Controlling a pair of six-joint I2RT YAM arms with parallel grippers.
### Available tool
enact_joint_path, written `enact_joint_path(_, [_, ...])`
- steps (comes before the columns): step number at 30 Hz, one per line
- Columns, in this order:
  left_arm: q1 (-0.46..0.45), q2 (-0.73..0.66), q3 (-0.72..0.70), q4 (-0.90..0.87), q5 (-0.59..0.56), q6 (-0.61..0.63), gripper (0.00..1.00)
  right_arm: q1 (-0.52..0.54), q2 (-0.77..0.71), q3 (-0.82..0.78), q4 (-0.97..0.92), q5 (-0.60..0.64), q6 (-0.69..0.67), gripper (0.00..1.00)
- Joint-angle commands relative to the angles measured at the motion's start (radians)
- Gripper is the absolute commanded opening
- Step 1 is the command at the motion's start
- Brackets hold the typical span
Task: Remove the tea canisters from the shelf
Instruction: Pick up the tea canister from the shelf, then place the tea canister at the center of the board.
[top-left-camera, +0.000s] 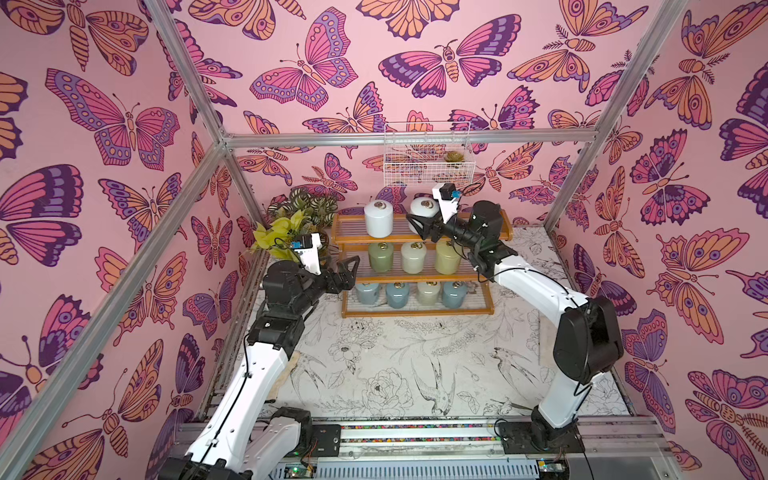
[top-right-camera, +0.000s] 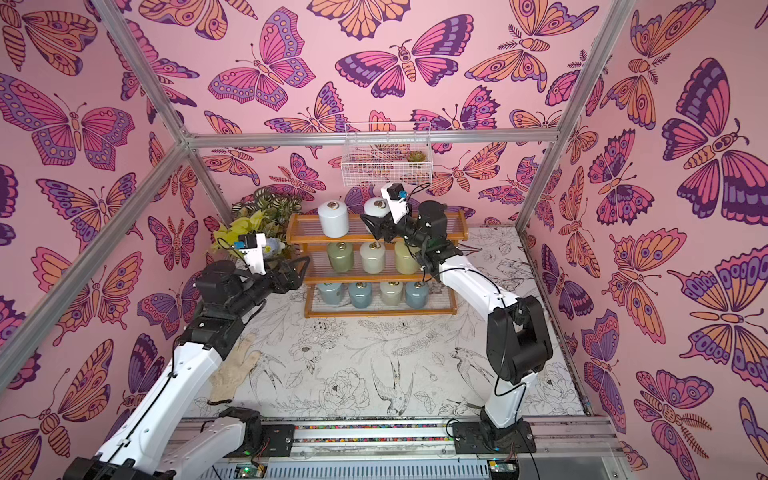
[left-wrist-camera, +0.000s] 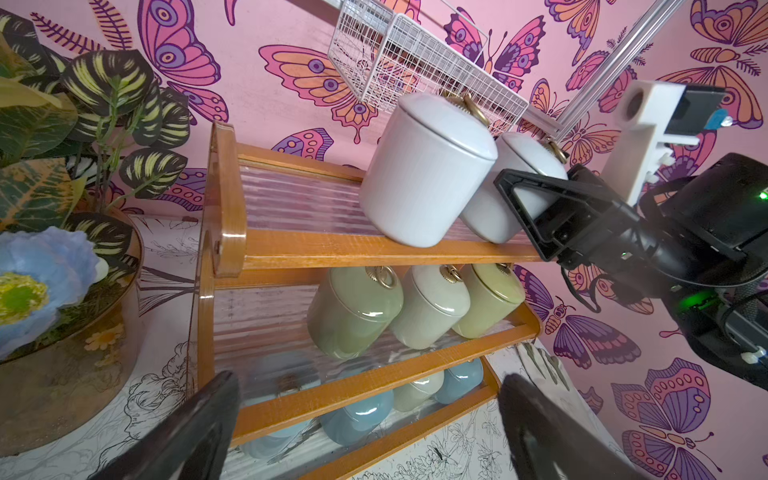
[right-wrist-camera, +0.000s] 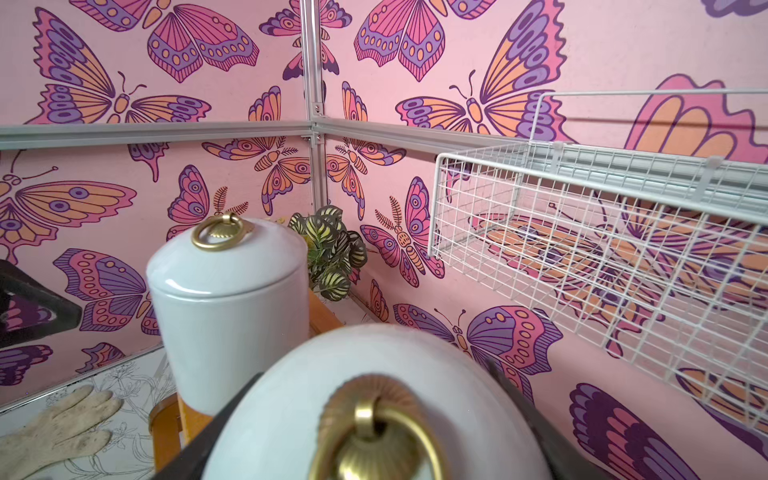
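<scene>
My right gripper (top-left-camera: 417, 227) is clamped on the glossy white cylindrical tea canister with brass ring pull (top-left-camera: 422, 205), standing on the top tier of the orange-brown wooden three-tier shelf with clear ribbed slats (top-left-camera: 415, 312), just beside a second white canister (top-left-camera: 378, 218). My left gripper (top-left-camera: 348, 272) hangs with jaws spread wide and empty near the shelf's left end. Three green, cream and yellow canisters (top-left-camera: 412, 257) sit on the middle tier, four blue-grey and cream ones (top-left-camera: 397, 295) on the bottom.
</scene>
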Motion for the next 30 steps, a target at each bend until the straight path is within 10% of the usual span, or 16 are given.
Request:
enact_joint_path(1, [-0.005,-0.011,-0.014,0.013,-0.014,0.019,1.0,0.005,-0.109,-0.011,0.097,-0.058,0.0,0.46])
enact_joint_path(18, [-0.004,-0.039,-0.014,0.01,-0.155,0.039,1.0,0.214,-0.317,-0.296,0.022,-0.154,-0.147,0.47])
enact_joint_path(30, [-0.002,-0.065,-0.008,-0.029,-0.332,0.015,1.0,0.391,0.05,-0.419,0.619,-0.125,0.106,0.47])
